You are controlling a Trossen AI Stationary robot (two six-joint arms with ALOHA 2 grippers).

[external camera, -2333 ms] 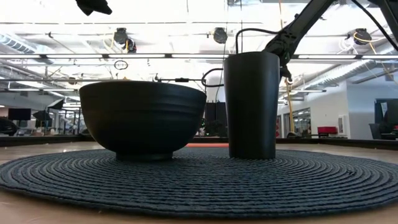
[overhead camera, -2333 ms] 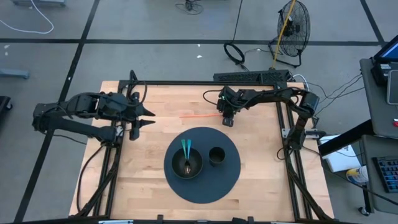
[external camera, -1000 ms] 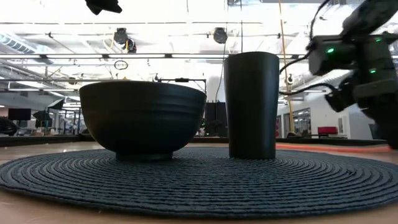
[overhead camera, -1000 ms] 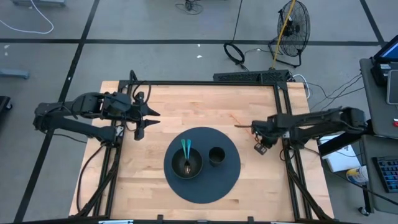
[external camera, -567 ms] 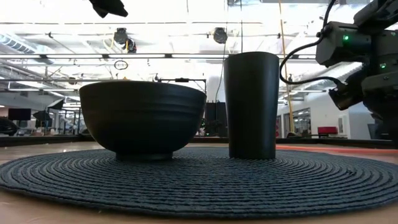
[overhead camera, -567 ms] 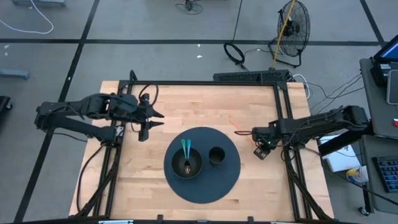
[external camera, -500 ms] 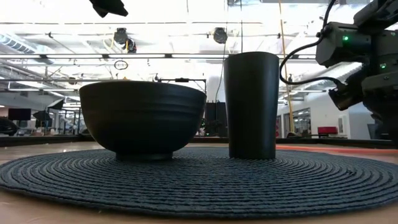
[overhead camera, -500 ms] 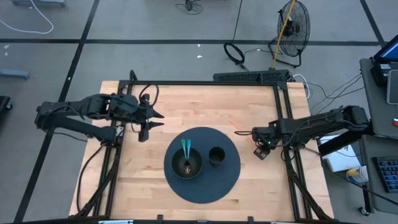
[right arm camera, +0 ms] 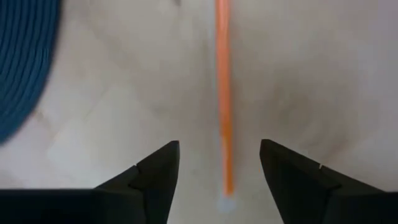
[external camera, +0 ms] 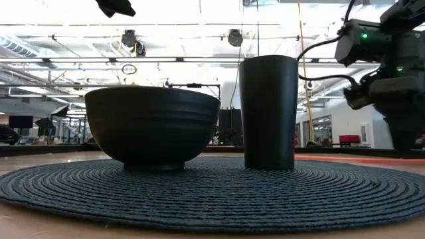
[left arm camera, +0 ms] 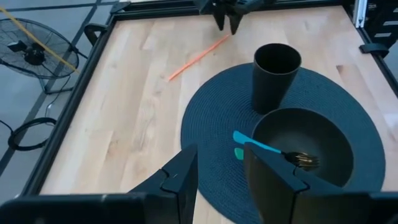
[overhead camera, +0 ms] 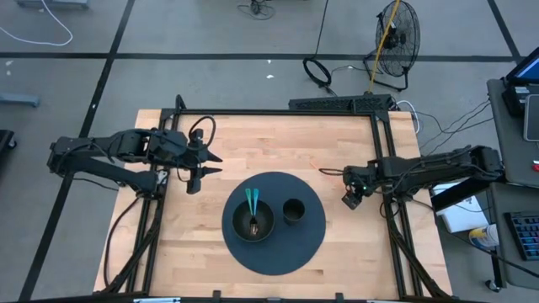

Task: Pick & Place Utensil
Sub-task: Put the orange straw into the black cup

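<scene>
The left gripper (overhead camera: 205, 165) hangs above the left side of the table (overhead camera: 253, 135), just left of the round dark mat (overhead camera: 312, 240). Its fingers (left arm camera: 183, 177) stand partly apart with nothing between them; it seems to wait clear of the work.

On the mat sit 2 dishes. The bowl (overhead camera: 253, 222) is on the left half, and 2 utensils, 1 blue-teal and 1 green, lean in it, handles over the far rim and heads down in the bowl. They look already placed, which would explain why neither arm is near them. The cup (overhead camera: 293, 210) stands upright just right of the bowl, apart from it; from table height the 2 show side by side.

Right of the mat, the right gripper (overhead camera: 351, 195) is low over bare wood near the table's right edge. Its wrist view shows its fingers (right arm camera: 155, 171) spread wide, 1 on each side of a thin orange stick (right arm camera: 224, 93) that lies flat on the wood. The stick touches neither finger, so it is not held. From above only its far tip shows, just beyond the gripper. Whether the gripper is lining up to pick the stick or has let it go cannot be told.
</scene>
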